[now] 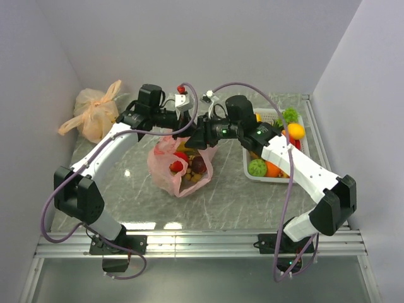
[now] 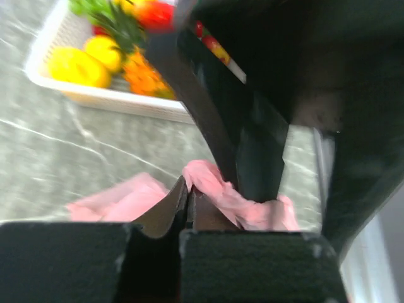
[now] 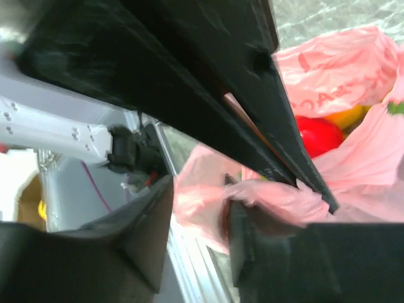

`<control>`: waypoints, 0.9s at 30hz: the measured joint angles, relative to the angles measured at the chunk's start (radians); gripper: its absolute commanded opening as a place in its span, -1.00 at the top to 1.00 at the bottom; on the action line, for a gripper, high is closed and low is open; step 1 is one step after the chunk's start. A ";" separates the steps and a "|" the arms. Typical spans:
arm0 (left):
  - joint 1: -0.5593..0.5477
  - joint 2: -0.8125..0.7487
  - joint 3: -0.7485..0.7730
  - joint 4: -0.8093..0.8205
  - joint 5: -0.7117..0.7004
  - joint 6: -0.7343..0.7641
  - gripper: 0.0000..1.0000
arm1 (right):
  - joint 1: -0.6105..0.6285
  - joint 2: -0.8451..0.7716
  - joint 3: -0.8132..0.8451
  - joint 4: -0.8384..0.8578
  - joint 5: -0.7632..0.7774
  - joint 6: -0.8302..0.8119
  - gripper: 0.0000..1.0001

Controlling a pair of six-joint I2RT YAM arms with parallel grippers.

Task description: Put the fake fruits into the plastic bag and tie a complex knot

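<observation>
The pink plastic bag (image 1: 165, 165) lies open mid-table with several fake fruits inside, among them a red one (image 1: 181, 158) and a dark purple one (image 1: 198, 165). Both grippers meet just above its far rim. My left gripper (image 2: 188, 192) is shut, pinching a twisted strand of the bag's handle (image 2: 230, 201). The right gripper (image 3: 199, 189) is open, and the pink handle strand (image 3: 278, 192) drapes over one of its fingers (image 3: 243, 233). In the right wrist view a red fruit (image 3: 319, 134) shows through the bag (image 3: 334, 69). From above, the left gripper (image 1: 191, 126) and right gripper (image 1: 192, 142) almost touch.
A white basket (image 1: 302, 120) at the right holds more fake fruits, including a green one (image 1: 257, 167) and a yellow-orange one (image 1: 295, 130); its rim (image 2: 95, 101) also shows in the left wrist view. A pale orange knotted bag (image 1: 95, 113) sits at the back left. Walls close three sides.
</observation>
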State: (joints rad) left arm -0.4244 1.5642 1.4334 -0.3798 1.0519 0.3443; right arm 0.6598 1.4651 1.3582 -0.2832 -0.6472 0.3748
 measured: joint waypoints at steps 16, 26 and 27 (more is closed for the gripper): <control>0.041 -0.035 -0.067 0.140 0.233 -0.333 0.99 | -0.341 -0.372 -0.220 -0.039 -0.177 -0.634 -0.99; 0.021 -0.028 -0.021 0.167 0.318 -0.394 0.99 | -0.257 -0.161 -0.230 0.288 -0.428 -0.753 -0.99; 0.017 -0.026 -0.018 0.158 0.325 -0.388 0.99 | -0.251 -0.149 -0.234 0.309 -0.443 -0.760 -0.99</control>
State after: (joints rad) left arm -0.4076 1.5387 1.4158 -0.2218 1.3773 -0.0441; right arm 0.4091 1.3163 1.1244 0.0257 -1.0901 -0.3851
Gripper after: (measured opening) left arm 0.013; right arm 0.994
